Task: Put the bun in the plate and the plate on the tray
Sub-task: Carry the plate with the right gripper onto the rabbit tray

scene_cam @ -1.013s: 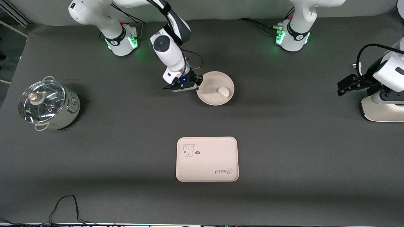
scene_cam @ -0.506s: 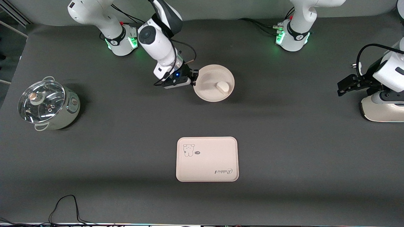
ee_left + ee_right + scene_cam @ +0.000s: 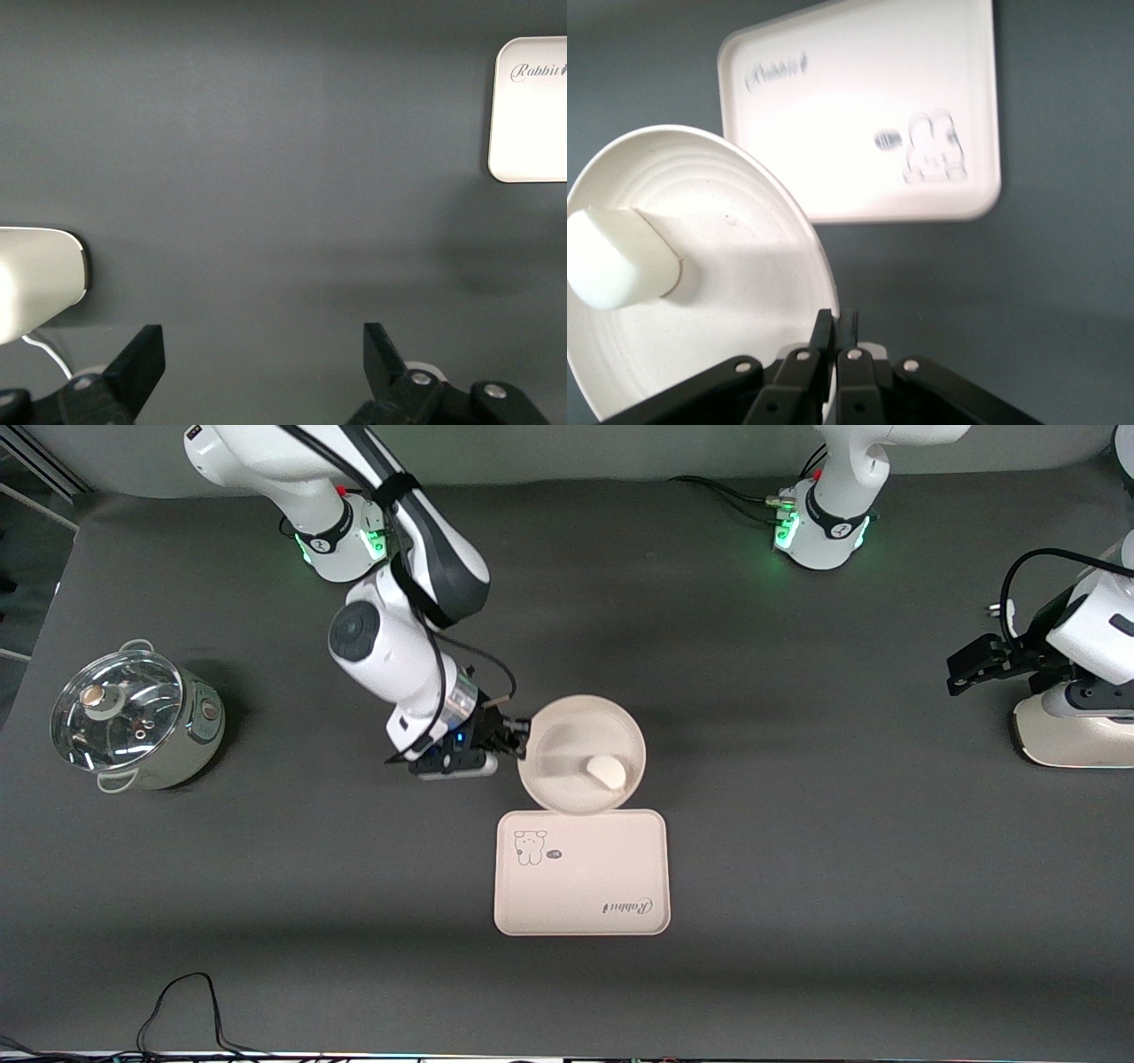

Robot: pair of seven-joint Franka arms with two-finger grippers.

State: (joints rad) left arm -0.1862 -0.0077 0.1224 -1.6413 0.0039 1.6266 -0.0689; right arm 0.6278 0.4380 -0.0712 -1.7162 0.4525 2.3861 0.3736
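Dark grey matte table [image 3: 797, 850], evenly lit, a loose black cable [image 3: 182, 1005] at the edge nearest the front camera. Right end effector [image 3: 518, 746] pinched shut on the rim of the plate [image 3: 567, 731], carried above the table with its lower edge just overlapping the tray's farther edge. Bun [image 3: 607, 771] sits inside the plate. Tray [image 3: 581, 872] lies flat mid-table, rabbit drawing and script visible, bare table all around it. Glass-lidded pot [image 3: 133, 720] well apart toward the right arm's end. Left end effector [image 3: 961, 673] waits, fingers spread wide and empty, over a cream appliance [image 3: 1072, 731] at the left arm's end.
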